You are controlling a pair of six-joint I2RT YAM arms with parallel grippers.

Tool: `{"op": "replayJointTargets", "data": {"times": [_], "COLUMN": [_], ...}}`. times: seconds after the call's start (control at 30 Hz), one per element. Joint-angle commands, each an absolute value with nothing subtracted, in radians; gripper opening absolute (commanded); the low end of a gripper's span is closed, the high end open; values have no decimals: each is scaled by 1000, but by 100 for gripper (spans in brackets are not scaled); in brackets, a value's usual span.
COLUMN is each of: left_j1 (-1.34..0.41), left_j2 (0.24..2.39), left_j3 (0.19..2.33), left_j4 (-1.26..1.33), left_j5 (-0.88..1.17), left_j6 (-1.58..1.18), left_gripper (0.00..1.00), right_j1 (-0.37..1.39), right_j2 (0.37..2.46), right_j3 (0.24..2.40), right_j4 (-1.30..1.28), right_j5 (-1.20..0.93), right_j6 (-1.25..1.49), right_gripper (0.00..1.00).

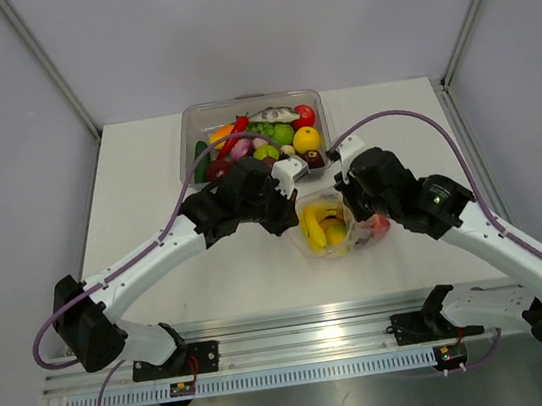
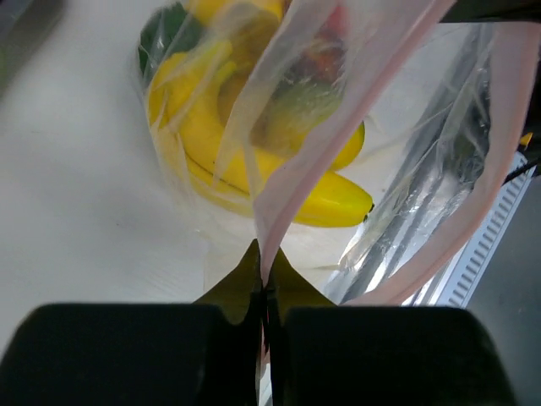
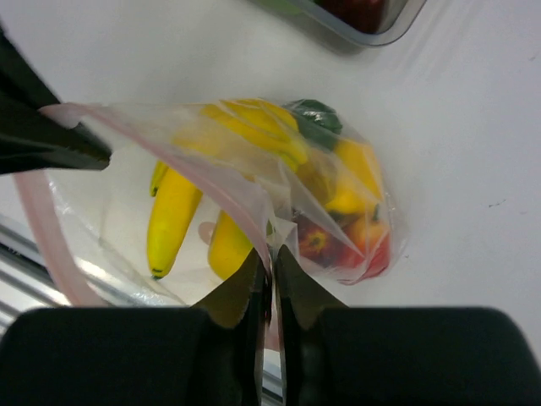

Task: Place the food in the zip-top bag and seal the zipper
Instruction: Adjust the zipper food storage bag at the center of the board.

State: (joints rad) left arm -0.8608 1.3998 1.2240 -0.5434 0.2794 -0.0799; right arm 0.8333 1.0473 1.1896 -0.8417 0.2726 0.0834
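The clear zip-top bag (image 1: 326,223) hangs between my two grippers above the table, with yellow bananas (image 2: 254,161), a red apple (image 3: 342,241) and a green piece (image 3: 314,118) inside. My left gripper (image 2: 265,275) is shut on the bag's pinkish zipper strip (image 2: 304,169) at one end. My right gripper (image 3: 271,262) is shut on the same strip (image 3: 211,173) at the other end. The left gripper's finger (image 3: 51,139) shows in the right wrist view. The bag's mouth gapes open between the two grips.
A rigid clear tub (image 1: 191,133) at the back of the table holds several toy fruits and vegetables (image 1: 267,138). A metal rail (image 1: 311,344) runs along the near edge by the arm bases.
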Motion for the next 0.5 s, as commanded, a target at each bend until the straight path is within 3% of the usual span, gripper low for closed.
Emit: {"op": "replayJointTargets", "data": {"times": [0.0, 0.13, 0.37, 0.47], "left_j1": [-861, -821, -788, -790], "left_j2": [1385, 1448, 1566, 1569], "left_j3": [1327, 1442, 1627, 1631], "left_j4": [-440, -482, -505, -509], "left_j5": [229, 207, 215, 271], "left_j6": [-135, -211, -422, -417], "left_gripper": [0, 0, 0, 0], "right_j1": [711, 598, 583, 583], "right_j2": [1107, 1192, 1269, 1200], "right_j3": [1279, 1385, 1571, 1594], "right_j4": [-805, -770, -828, -874], "right_j5": [155, 63, 60, -23], "right_j6": [23, 12, 80, 124], "right_gripper": [14, 18, 58, 68]}}
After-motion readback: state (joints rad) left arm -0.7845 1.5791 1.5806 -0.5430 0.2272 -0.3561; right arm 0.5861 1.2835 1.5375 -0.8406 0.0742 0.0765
